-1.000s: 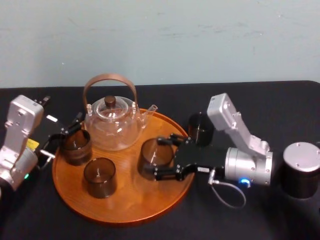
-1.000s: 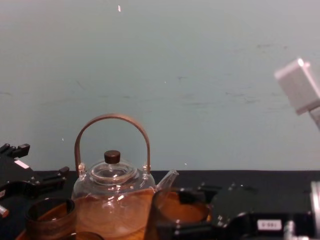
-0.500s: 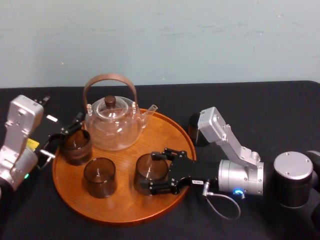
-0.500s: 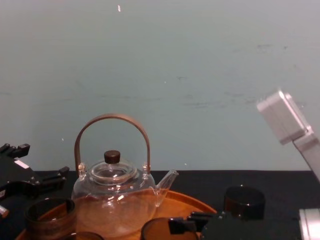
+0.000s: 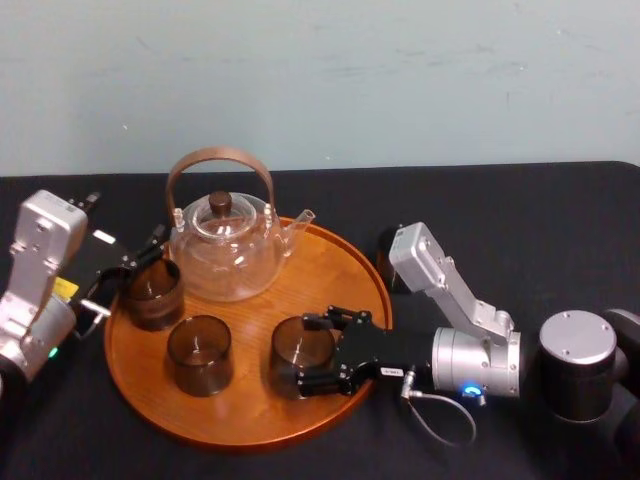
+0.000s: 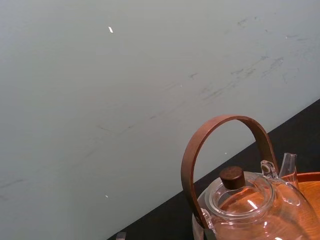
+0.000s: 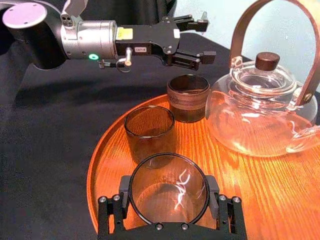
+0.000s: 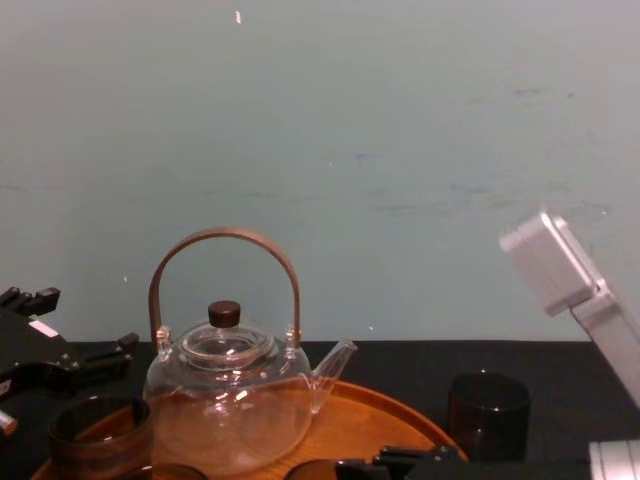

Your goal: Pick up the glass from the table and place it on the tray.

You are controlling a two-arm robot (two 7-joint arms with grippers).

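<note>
The placing step is under way: the right gripper (image 5: 305, 352) reaches in low from the right, and its fingers clamp the glass (image 7: 168, 192) from both sides, as the right wrist view shows plainly. The glass is over the near right part of the tray (image 5: 250, 425), well inside the rim. It looks to be at the wood or a hair above it, though contact can't be confirmed. Next comes the let-go. The base should settle flat first, then the fingers should part just enough to clear the walls, then the arm should draw back to the right without nudging the glass. The middle glass (image 5: 198, 352) stands near on its left, so there's little room for a sideways sweep. The left gripper (image 5: 128, 270) sits parked with fingers apart, gripping nothing, just beside the left-hand glass (image 5: 152, 292) at the tray's left edge. The teapot (image 5: 222, 250) sits at the back. Against a second ago, the glass has come down and moved forward, away from the right rim. In the chest view it has sunk to the bottom edge, and a spare glass (image 8: 488, 412) standing on the table (image 5: 520, 210) is now uncovered behind it. The left arm hasn't budged.
</note>
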